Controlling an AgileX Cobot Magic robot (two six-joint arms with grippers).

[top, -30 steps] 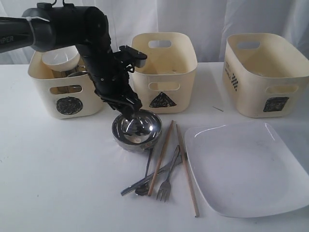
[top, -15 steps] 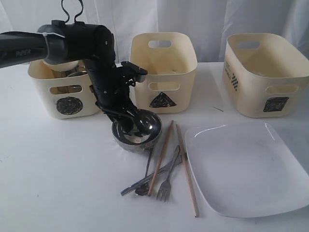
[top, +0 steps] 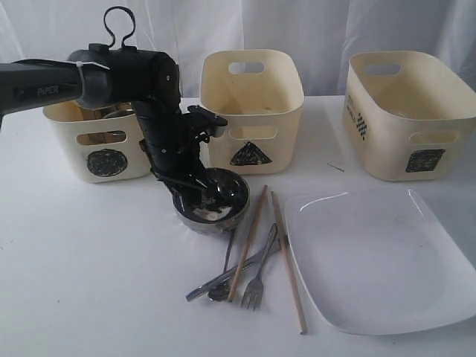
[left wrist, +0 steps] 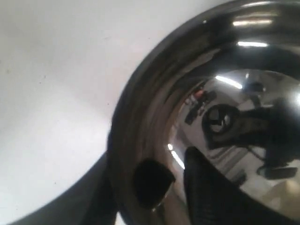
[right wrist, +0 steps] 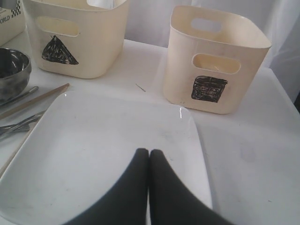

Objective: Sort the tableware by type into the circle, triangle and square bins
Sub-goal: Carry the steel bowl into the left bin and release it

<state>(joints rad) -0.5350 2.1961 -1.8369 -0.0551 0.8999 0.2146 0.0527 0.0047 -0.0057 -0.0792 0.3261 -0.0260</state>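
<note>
My left gripper (top: 195,195) (left wrist: 145,159) is open and straddles the left rim of the shiny steel bowl (top: 227,197) (left wrist: 154,103). One finger is inside it and the other outside against its wall. The bowl stands on the table in front of the triangle bin (top: 253,111). The circle bin (top: 104,152) is behind the arm and the square bin (top: 409,111) is at the far right. Chopsticks (top: 249,242), a fork (top: 259,281) and a knife (top: 223,277) lie beside the square white plate (top: 379,256). My right gripper (right wrist: 149,153) is shut and empty, just above that plate (right wrist: 93,136).
The white tabletop (top: 89,275) spreads wide at the front left. A white curtain hangs behind the bins. A small sliver (top: 336,167) lies between the triangle and square bins. The left arm's body crosses in front of the circle bin.
The left arm has sunk and drawn left, bringing its fingers down over the bowl's left rim, and the jaws have narrowed. The right gripper is unchanged.
</note>
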